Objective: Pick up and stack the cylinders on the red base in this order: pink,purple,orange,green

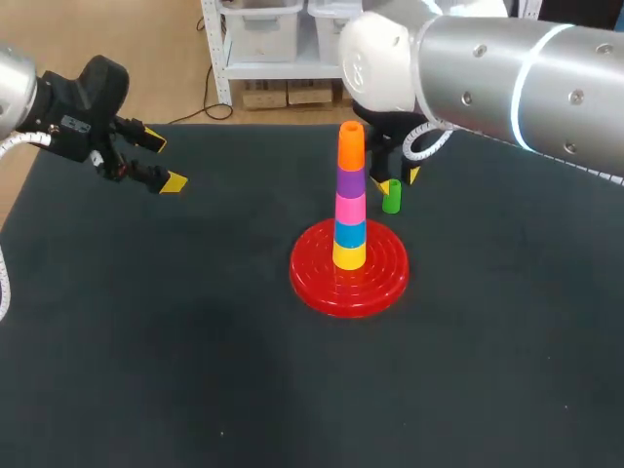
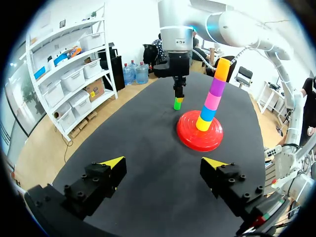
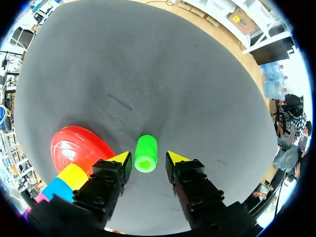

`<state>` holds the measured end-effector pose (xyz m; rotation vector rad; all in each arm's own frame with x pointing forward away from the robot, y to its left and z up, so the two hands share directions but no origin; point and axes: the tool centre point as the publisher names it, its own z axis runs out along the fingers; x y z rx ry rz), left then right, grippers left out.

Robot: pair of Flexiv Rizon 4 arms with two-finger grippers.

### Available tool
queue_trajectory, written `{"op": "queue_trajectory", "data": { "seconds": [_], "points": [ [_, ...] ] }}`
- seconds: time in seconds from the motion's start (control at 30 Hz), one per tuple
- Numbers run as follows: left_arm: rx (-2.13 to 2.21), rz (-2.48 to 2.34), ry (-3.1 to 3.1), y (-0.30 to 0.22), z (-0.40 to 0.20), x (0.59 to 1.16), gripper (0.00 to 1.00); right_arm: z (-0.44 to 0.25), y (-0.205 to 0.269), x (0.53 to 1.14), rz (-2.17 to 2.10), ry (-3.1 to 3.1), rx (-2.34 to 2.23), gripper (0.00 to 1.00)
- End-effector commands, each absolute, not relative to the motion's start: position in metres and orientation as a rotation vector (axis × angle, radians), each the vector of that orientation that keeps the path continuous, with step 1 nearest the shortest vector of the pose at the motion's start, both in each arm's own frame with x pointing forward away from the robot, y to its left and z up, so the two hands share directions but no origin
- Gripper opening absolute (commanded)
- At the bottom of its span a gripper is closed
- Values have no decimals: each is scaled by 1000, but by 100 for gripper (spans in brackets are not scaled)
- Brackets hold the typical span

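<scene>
Tabletop point(image 1: 195, 370): dark mat surface; the near part carries none of the task's things.
Red base point(image 1: 317, 278): round ribbed disc at mid-tabletop, lying flat.
Stack on base: 5 pieces, upright, from the bottom: yellow cylinder point(image 1: 349, 255), blue cylinder point(image 1: 350, 233), pink cylinder point(image 1: 350, 209), purple cylinder point(image 1: 350, 182), orange cylinder point(image 1: 351, 146).
Task status: pink, purple and orange are seated in order; 1 piece is not yet stacked.
Green cylinder point(image 3: 145, 153): stands upright on the tabletop just beyond the base, apart from its rim, open end up.
Right claw point(image 3: 147, 159): released; 1 finger stands on each side of the green cylinder, with a visible gap at both sides, so nothing is gripped.
Left claw point(image 2: 163, 165): released and empty, held above the left side of the tabletop, well apart from the base.
Handling, judged: the green cylinder looks like a hollow moulded plastic part, so light, stiff and smooth-walled; not fragile, but likely to slip under a weak pinch.
Hold point, judged: clamp the curved wall from 2 opposite sides, at or above mid-height, leaving the lower end free to seat on the orange cylinder.
Caution, judged: the stack is tall and narrow; a sideways touch during placement could topple it.
</scene>
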<state>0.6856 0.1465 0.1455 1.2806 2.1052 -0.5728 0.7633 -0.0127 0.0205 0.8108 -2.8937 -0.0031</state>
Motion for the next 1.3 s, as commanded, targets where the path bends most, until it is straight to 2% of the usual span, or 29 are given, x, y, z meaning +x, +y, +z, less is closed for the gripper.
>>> {"op": "queue_trajectory", "data": {
  "seconds": [0.03, 0.23, 0.3, 0.37, 0.4, 0.63, 0.83, 1.07, 1.3],
  "points": [
    [1280, -574, 2099, 147, 145, 685, 100, 18, -11, 762, -2, -2901, 812, 44],
    [1280, -574, 2099, 147, 145, 685, 100, 18, -9, 763, -7, -2904, 812, 42],
    [1280, -574, 2099, 147, 145, 685, 100, 18, -9, 763, -9, -2904, 808, 27],
    [1280, -574, 2099, 147, 145, 685, 100, 18, -9, 764, -13, -2904, 803, 2],
    [1280, -574, 2099, 147, 145, 685, 100, 19, -10, 764, -16, -2904, 800, 0],
    [1280, -574, 2099, 147, 145, 685, 100, 62, -20, 760, 11, -2897, 799, 0],
    [1280, -574, 2099, 147, 145, 685, 100, 152, -22, 742, -36, -2872, 851, 0],
    [1280, -574, 2099, 147, 145, 685, 100, 254, -3, 693, -94, -2881, 1087, 0],
    [1280, -574, 2099, 147, 145, 685, 100, 308, 16, 641, -108, -2841, 1337, 0]
  ]
}}
